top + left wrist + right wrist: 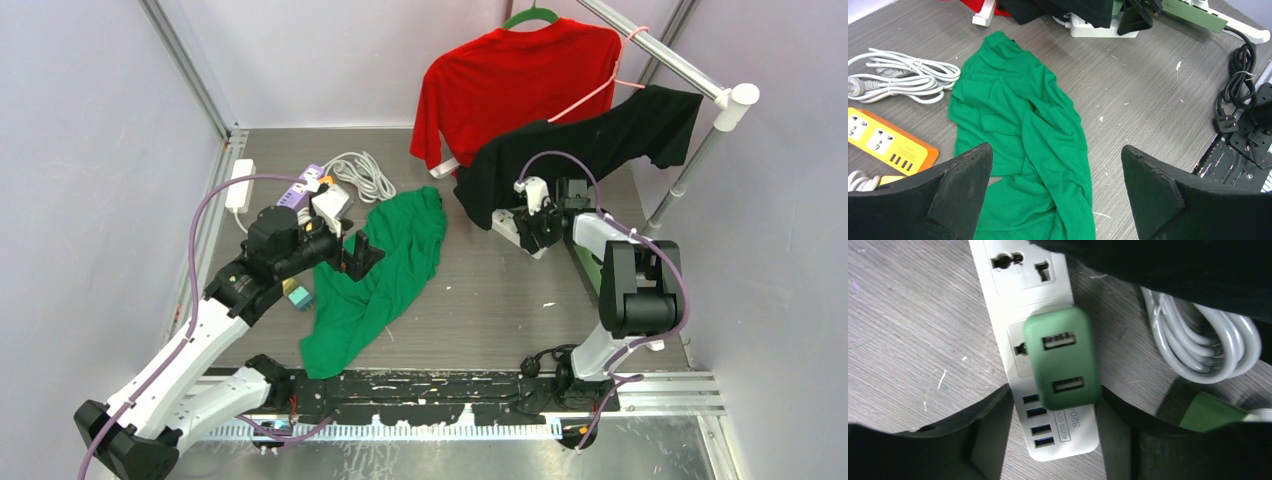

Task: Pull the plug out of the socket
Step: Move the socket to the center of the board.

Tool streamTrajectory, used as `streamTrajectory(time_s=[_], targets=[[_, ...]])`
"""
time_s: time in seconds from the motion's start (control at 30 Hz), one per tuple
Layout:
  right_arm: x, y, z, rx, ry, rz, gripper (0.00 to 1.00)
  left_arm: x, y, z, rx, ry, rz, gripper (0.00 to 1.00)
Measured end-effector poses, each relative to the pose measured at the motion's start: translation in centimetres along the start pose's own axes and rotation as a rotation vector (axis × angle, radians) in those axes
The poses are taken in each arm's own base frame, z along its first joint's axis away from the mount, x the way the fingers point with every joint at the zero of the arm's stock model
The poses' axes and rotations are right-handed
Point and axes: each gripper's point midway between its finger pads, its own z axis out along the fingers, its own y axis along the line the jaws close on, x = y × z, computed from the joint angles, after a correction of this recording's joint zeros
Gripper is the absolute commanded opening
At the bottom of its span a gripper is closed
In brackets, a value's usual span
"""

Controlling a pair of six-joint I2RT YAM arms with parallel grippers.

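Note:
A green plug (1063, 360) with two USB ports sits in a white power strip, the socket (1023, 270), on the grey table. My right gripper (1054, 390) straddles the strip's end and the plug's lower part. Its right finger (1118, 430) touches the plug's side. Its left finger (990, 430) lies against the strip's edge, with a gap to the plug. From above, the right gripper (535, 228) is low under the black shirt's hem and hides the plug. My left gripper (362, 255) hangs open over a green shirt (1033, 145), holding nothing.
A black shirt (600, 145) and a red shirt (510, 80) hang from a rail over the white strip. A coiled white cable (1198, 345) lies to the right of the strip. An orange strip (888, 140), another white cable coil (903, 80) and a green strip (1193, 12) lie around.

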Motion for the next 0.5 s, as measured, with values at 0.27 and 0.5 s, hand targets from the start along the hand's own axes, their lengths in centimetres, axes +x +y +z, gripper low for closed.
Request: streamTrajectory(time_s=[0.27, 0.5], targets=[[0.3, 1.3, -0.3, -0.071, 0.019, -0.079, 0.25, 0.0, 0.0, 0.0, 0.0, 0.001, 0.001, 0.98], [1.9, 5.5, -2.9, -0.26, 0.026, -0.236, 0.16, 0.0, 0.0, 0.0, 0.0, 0.001, 0.004, 0.98]])
